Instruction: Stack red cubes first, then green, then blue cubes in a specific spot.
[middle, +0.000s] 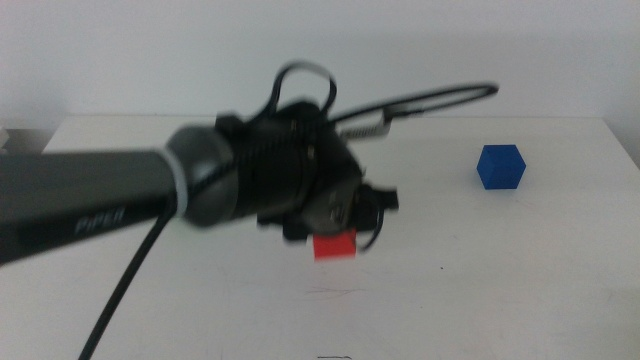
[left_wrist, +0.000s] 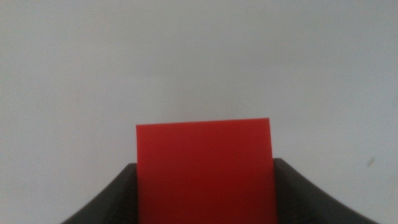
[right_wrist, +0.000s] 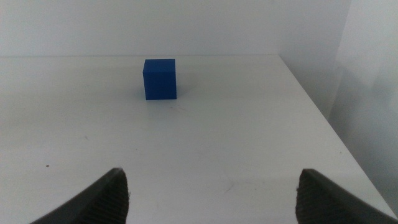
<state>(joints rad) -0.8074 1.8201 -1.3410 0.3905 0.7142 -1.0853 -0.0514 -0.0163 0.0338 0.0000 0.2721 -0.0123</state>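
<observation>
Red cube (middle: 334, 246): clamped in left gripper (left_wrist: 205, 186) jaws above table (middle: 500, 300).
Right gripper (right_wrist: 214, 193): jaws apart, waiting.
Risk: released tilted, it could tumble off-spot.

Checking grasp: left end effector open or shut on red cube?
Shut: left end effector jaws press both sides of the small matte red cube.

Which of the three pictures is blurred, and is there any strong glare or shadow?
Middle view: the left gripper and its arm are blurred, the blue cube fairly sharp. Left wrist view: red cube fills the foreground, soft-edged. Right wrist view: right gripper and table evenly lit, no strong glare, shadows faint.
</observation>
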